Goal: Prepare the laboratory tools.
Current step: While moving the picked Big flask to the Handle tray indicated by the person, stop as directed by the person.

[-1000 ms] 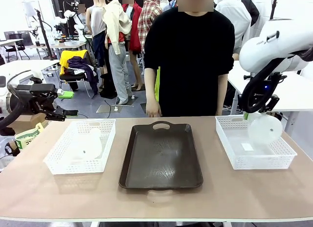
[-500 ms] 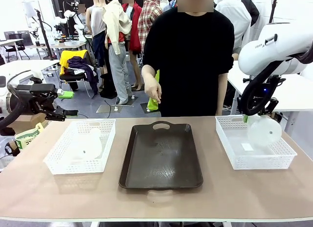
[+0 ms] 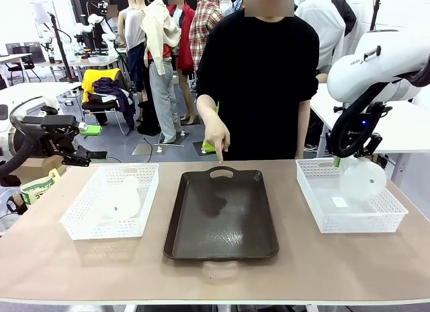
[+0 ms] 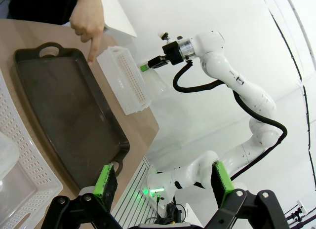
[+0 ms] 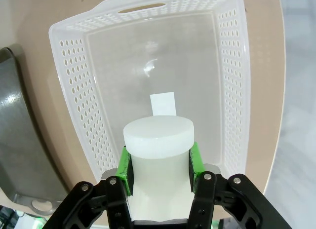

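Front: the right gripper (image 3: 340,162) grips 1 flask (image 3: 363,179) by the neck above the right basket (image 3: 349,226); the other flask (image 3: 121,199) lies in the left basket (image 3: 77,224). A hand (image 3: 216,138) points at the tray (image 3: 222,221).
Left wrist: the left gripper (image 4: 163,182) gapes, jaws wide apart.
Right wrist: green pads (image 5: 124,165) clamp the flask's neck over the basket.

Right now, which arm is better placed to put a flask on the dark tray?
Right. Its fingers are shut on a flask over the right basket, beside the tray. The left fingers stand open off the table's edge; the other flask lies in the left basket.
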Robot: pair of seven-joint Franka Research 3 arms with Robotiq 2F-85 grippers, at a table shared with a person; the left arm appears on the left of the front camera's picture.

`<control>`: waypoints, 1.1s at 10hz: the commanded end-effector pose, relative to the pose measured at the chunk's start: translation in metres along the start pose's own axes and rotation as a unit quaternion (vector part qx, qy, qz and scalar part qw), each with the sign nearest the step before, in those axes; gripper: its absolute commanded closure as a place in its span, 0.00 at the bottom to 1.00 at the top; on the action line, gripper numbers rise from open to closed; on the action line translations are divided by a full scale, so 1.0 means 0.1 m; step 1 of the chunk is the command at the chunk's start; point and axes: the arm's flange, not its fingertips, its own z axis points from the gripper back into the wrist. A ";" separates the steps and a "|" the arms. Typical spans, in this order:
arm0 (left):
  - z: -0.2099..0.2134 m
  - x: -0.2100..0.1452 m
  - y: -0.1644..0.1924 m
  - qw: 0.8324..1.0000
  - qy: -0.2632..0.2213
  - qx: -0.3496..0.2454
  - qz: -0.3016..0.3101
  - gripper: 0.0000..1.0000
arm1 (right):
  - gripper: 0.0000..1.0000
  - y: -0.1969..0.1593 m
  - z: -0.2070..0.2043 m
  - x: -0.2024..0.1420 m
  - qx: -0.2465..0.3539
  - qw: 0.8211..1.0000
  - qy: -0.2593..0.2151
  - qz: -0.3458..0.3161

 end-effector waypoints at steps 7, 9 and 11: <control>0.03 0.00 -0.01 1.000 0.007 -0.003 -0.003 0.00 | 1.00 0.00 0.02 0.03 0.000 1.000 -0.002 0.000; 0.03 0.00 -0.01 1.000 0.007 -0.003 -0.003 0.00 | 1.00 0.00 0.00 0.00 0.000 1.000 0.000 0.000; 0.03 0.00 -0.01 1.000 0.007 -0.003 -0.003 0.00 | 1.00 0.45 0.25 -0.06 -0.010 1.000 0.002 0.008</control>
